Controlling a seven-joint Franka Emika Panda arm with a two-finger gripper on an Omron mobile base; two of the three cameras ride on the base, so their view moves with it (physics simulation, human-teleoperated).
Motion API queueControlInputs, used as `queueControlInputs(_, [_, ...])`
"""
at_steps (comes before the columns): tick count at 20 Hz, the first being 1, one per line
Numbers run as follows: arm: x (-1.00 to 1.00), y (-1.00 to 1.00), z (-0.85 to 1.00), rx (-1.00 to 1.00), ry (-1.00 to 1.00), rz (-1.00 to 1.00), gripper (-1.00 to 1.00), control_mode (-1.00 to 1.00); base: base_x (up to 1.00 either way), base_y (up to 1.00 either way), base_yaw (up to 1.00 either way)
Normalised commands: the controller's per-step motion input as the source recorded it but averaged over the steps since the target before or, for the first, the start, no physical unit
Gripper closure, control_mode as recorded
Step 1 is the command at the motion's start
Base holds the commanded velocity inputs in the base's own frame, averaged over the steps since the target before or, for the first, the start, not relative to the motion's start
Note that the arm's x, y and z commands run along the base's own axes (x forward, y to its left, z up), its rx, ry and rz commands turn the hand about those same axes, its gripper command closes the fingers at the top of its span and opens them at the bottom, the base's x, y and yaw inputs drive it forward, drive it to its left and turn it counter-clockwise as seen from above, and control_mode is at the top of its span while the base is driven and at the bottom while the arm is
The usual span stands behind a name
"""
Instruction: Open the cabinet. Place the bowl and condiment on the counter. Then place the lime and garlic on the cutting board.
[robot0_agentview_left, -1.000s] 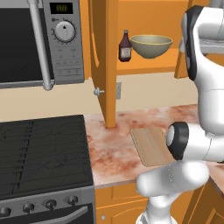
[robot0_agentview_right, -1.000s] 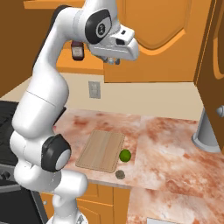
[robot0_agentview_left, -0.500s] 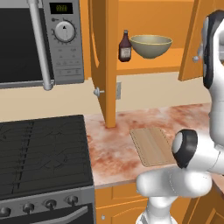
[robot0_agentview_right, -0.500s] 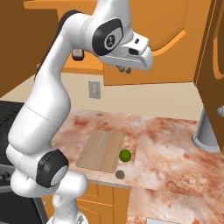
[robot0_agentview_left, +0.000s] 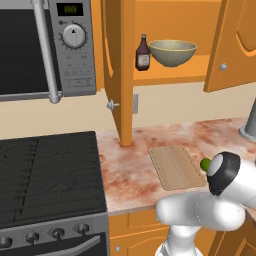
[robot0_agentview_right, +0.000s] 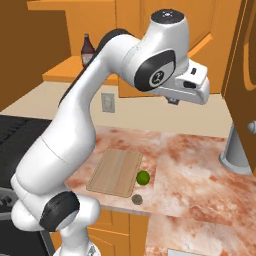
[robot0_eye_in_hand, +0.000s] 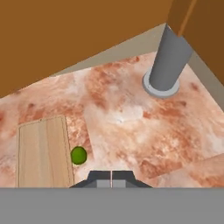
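While both doors of the cabinet (robot0_agentview_left: 120, 75) stand open, the gripper (robot0_eye_in_hand: 111, 178) has clenched empty, having been partly open a second ago, and the arm has swung right, away from the shelf, to hang high over the counter (robot0_agentview_right: 195, 165). This suggests the opening step is complete and no item has yet been taken. Left to right in the left base view: one condiment (robot0_agentview_left: 143, 53) and one bowl (robot0_agentview_left: 172, 52) on the shelf, close together; one cutting board (robot0_agentview_left: 175, 166), bare, on the counter; one lime (robot0_agentview_left: 205, 164) just beside its right edge. One garlic (robot0_agentview_right: 136, 200) lies near the counter's front edge, close to the lime. All four placements remain outstanding.
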Motion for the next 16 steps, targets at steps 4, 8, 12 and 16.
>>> queueControlInputs(4, [-0.58,0.78,-0.14,-0.13,0.00,-0.06,1.00,-1.00,0.00,0.00,0.00])
queueControlInputs(8, [-0.40,1.00,-0.14,-0.22,0.05,-0.19,-1.00,-1.00,0.00,0.00,0.00])
queueControlInputs(12, [-0.25,1.00,-0.06,-0.25,0.04,-0.15,-1.00,-1.00,0.00,0.00,0.00])
queueControlInputs(16, [-0.12,1.00,0.00,-0.20,0.01,-0.08,-1.00,-1.00,0.00,0.00,0.00])
